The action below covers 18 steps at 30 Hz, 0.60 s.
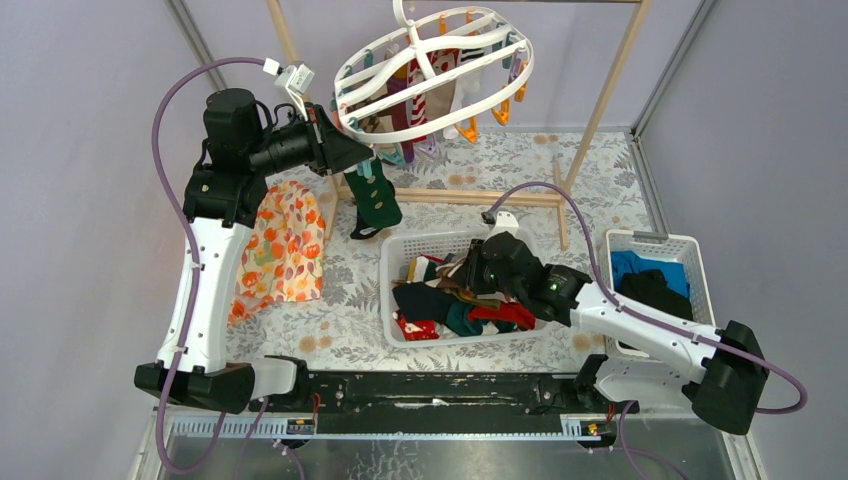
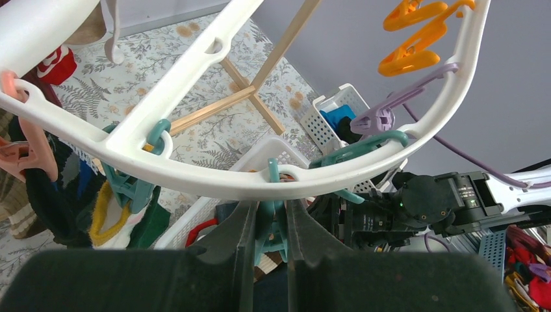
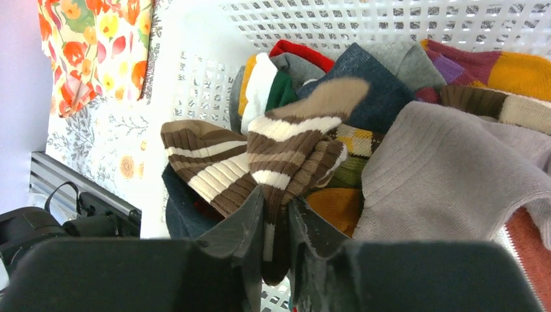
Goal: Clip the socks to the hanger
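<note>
The white oval plastic hanger [image 2: 195,177], a drying frame with cross bars, hangs tilted at 12 o'clock in the overhead view. Orange clips [image 2: 416,39], a purple clip [image 2: 377,120] and teal ones dangle from its rim. Several socks are already pinned beneath it, and a dark green sock [image 1: 375,200] droops lowest, at the frame's 7 o'clock. The remaining mixed-colour socks [image 1: 465,300], among them red, navy and mustard, lie heaped in a white perforated plastic basket [image 1: 392,270] at the table's centre.

The left wrist view gives what the overhead cannot. The left gripper [image 2: 271,205] comes in from 6 o'clock under the rim, its fingers pinched on a teal clip [image 2: 271,229] hanging there. Whether that clip's mouth is squeezed apart is hidden behind the fingers.

The right wrist view looks into the basket. The right gripper [image 3: 276,214] is clamped on a brown and cream striped sock [image 3: 273,146], which rises toward 12 o'clock over the pile, with a grey ribbed sock [image 3: 442,175] at 3 o'clock. From above, these fingers are buried under the wrist.

Only the overhead view shows the whole table:
- an orange floral cloth [image 1: 285,245] at 9 o'clock
- a second white basket [image 1: 695,262] of blue and black clothes at 3 o'clock
- the pale wooden rack [image 1: 603,95] behind
</note>
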### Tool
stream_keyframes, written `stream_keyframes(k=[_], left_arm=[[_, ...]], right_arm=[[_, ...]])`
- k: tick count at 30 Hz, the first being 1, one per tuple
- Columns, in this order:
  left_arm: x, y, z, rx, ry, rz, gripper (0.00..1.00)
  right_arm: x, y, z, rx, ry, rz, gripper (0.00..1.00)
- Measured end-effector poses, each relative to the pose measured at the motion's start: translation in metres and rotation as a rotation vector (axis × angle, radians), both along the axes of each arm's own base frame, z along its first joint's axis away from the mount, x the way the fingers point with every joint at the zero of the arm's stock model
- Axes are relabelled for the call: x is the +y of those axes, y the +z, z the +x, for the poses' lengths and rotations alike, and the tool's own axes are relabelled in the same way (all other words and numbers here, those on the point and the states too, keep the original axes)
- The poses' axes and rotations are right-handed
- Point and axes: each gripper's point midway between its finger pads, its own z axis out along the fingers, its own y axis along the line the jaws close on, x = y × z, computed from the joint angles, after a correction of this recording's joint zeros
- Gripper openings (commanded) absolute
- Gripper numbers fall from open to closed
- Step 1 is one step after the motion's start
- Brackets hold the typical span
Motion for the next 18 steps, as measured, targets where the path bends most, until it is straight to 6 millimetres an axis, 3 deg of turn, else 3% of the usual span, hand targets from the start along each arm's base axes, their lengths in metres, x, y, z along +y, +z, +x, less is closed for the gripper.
stream_keyframes(k=[4,7,9,15,18], left_arm=[[0.0,0.0,-0.001,0.0,-0.002,-0.001,0.02],[0.0,0.001,-0.001,0.0,-0.004,-0.001,0.02],[0.0,0.0,-0.001,0.001,-0.004,0.0,0.02],[0.0,0.002,-0.002,0.0,-0.004,-0.001,0.02],[0.0,0.005,-0.003,-0.008,-0.004,-0.002,0.02]], right_arm=[[0.0,0.007,0.004,-0.031,0.01,-0.011,0.05],[0.001,0.025,0.01,-0.087,0.02,-0.02,0.03],[-0.001,0.047,0.015,-0.148,0.027,-0.018,0.03],[-0.017,0.146,0.02,-0.404,0.062,0.023,0.0],[-0.03,0.186,0.016,-0.507,0.074,0.02,0.0]])
